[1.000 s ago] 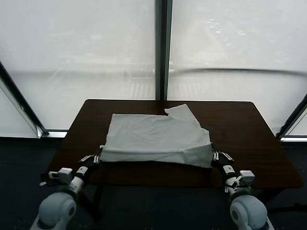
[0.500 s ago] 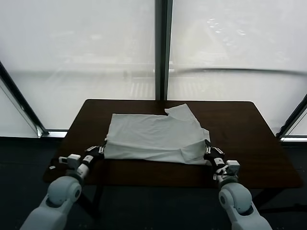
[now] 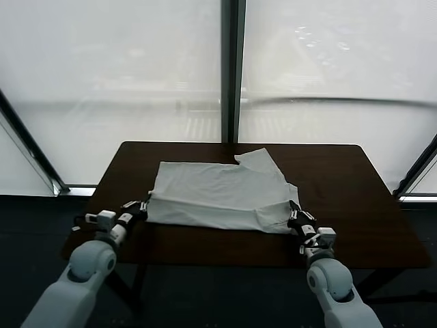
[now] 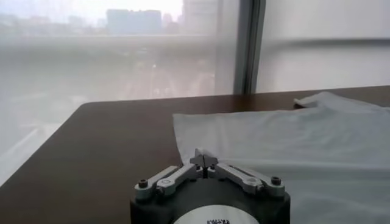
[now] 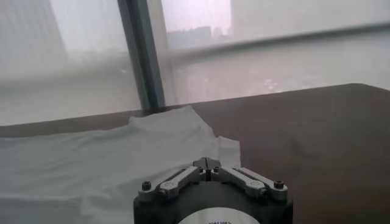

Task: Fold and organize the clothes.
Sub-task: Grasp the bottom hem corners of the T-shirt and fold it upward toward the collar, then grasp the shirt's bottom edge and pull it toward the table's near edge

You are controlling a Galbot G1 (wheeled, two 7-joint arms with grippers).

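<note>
T-shirt [image 3: 222, 195] lies on the dark brown table [image 3: 341, 184], plain pale side up, no print visible. It sits roughly mid-table, nearer the table's back edge than its front edge, partly folded: the near hem is doubled over into a thick band along the front. One sleeve or corner sticks out toward the window mullion [image 3: 232, 68] at the far side, slightly right of table centre. Left gripper [image 3: 140, 208] is at the shirt's near-left corner, low over the table's front-left area, fingers pinched together with fabric at the tips; in the left wrist view the left gripper [image 4: 205, 159] has both tips meeting in a point right at the cloth edge. Right gripper [image 3: 295, 217] mirrors it at the shirt's near-right corner, also low over the table near the front edge; right wrist view shows the right gripper [image 5: 207, 162] with tips closed against each other on the fabric. Shirt [image 4: 292, 137] spreads flat beyond the left tips toward the table's far side; same for the shirt [image 5: 91, 164] in the right wrist view, with bare table [image 5: 304, 134] alongside it. Both arms reach in from below the table's front edge, one at each front corner of the garment. Frosted window panes [image 3: 109, 68] stand behind the table.
</note>
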